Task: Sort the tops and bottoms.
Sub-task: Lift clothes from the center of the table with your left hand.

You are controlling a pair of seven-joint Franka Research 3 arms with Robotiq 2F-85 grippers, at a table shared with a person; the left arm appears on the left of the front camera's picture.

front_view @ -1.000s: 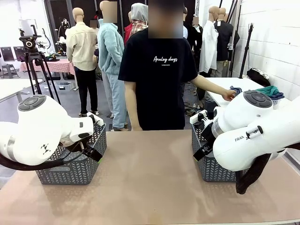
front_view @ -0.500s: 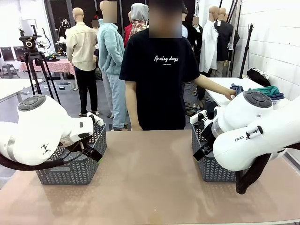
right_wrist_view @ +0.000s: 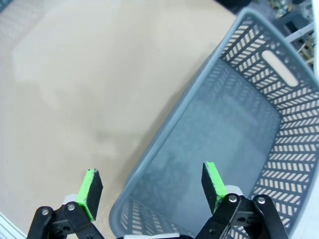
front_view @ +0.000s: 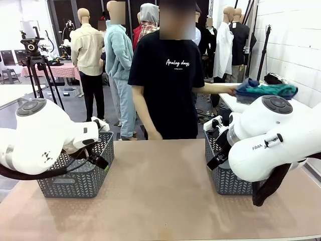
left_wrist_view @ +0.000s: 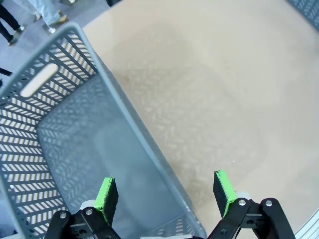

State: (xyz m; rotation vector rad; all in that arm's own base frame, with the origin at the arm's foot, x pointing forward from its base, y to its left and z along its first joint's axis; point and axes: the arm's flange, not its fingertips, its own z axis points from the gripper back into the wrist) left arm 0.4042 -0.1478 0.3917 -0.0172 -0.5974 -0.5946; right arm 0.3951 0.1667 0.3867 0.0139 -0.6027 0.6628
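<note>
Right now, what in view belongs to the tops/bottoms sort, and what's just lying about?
Job:
- teal top and dark blue garment, in a grey tray in the person's hand
- left basket and right basket, both empty
- left pincer and right pincer, both open

Lying about:
- camera tripod
- pink-clothed table
- white side table

Table (front_view: 160, 201) middle left bare from 6 to 12 o'clock; a broad lane is offered there. Left basket (front_view: 80, 183) is stood at 9 o'clock, right basket (front_view: 218, 178) at 3 o'clock, both hollows unfilled. Their inner walls are straddled by the left gripper (left_wrist_view: 165, 194) and right gripper (right_wrist_view: 151, 186), fingers spread. 12 o'clock edge is blocked by a person (front_view: 168, 80), one hand (front_view: 153, 134) hung beside it.
</note>
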